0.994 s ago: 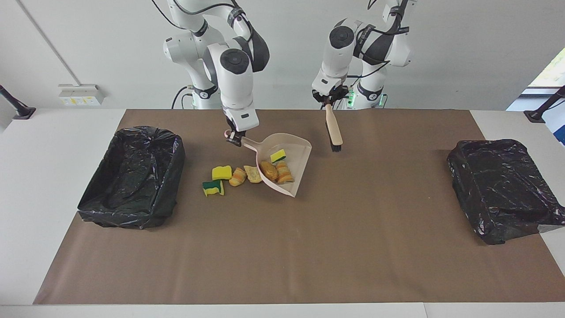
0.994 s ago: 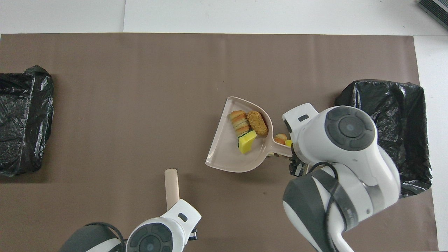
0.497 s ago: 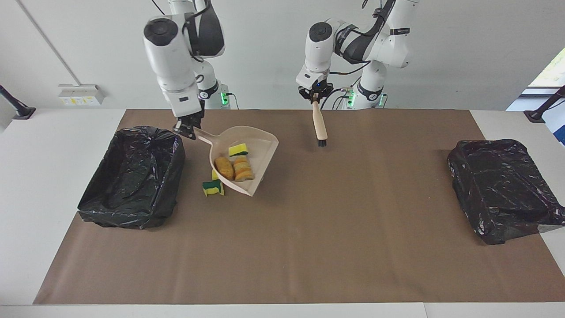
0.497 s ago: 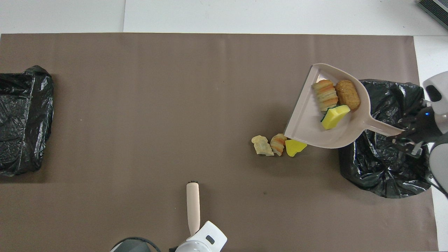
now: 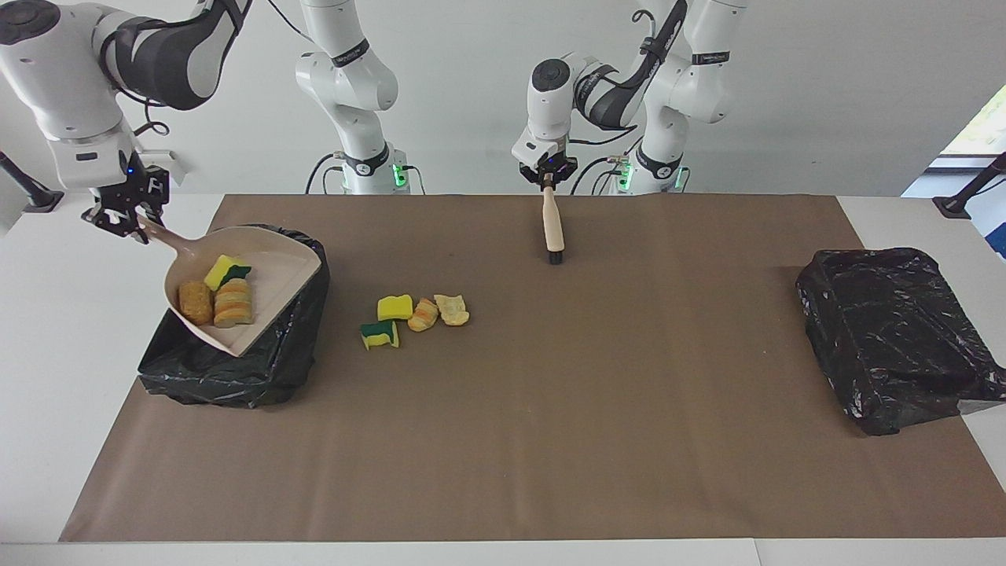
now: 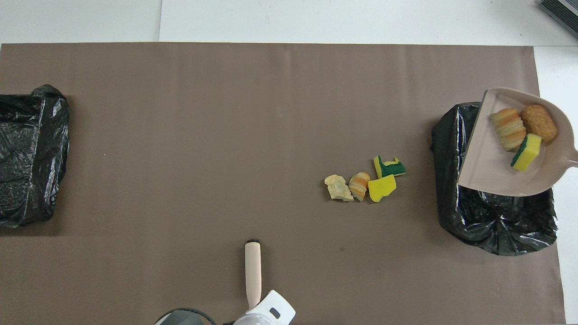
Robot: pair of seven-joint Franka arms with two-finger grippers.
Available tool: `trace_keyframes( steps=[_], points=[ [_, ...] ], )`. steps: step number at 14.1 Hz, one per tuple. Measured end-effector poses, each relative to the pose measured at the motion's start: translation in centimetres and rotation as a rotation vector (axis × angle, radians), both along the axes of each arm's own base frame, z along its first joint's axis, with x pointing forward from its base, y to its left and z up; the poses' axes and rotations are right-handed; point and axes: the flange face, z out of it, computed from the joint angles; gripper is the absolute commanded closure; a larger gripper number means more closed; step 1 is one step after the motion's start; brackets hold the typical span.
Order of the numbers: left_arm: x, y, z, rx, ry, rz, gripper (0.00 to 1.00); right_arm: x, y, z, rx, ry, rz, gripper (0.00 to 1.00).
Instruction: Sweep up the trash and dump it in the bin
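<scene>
Three bits of trash point(image 5: 216, 292) ride in our pink dustpan point(image 5: 271, 275) over the black bin point(image 5: 236, 369). Our right gripper point(image 5: 126, 214) pinches its handle. Four bits point(image 5: 414, 314) lie on the table point(image 5: 550, 440). Our left gripper point(image 5: 548, 178) grips the brush point(image 5: 553, 228).

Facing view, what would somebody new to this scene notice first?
First, the pale pink plastic dustpan, held by its handle in the right gripper over the black-bagged bin at the right arm's end, carrying three bits of trash. Next, four loose sponge and bread-like pieces on the brown table cover beside that bin. The left gripper holds the beige-handled brush pointing down.
</scene>
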Motion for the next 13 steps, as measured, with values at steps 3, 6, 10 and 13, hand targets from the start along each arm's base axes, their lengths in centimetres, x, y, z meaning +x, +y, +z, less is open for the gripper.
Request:
trace_keyframes(
  steps=[3,6,10,13],
  points=[
    [0.1,0.1,0.0,0.000,0.001,0.004,0.26,0.0,-1.8,0.9,-0.171,0.022,0.116,1.00],
    [2.2,0.4,0.6,-0.016,0.000,0.050,0.00,0.7,-2.5,1.2,-0.314,0.035,0.239,1.00],
    [8.1,0.5,4.1,-0.042,-0.017,0.088,0.00,1.5,-2.7,-0.8,-0.449,0.070,0.338,1.00],
    [15.1,3.8,7.8,-0.061,-0.083,0.017,0.00,1.9,-2.4,-1.8,-0.490,0.090,0.380,1.00]
  ],
)
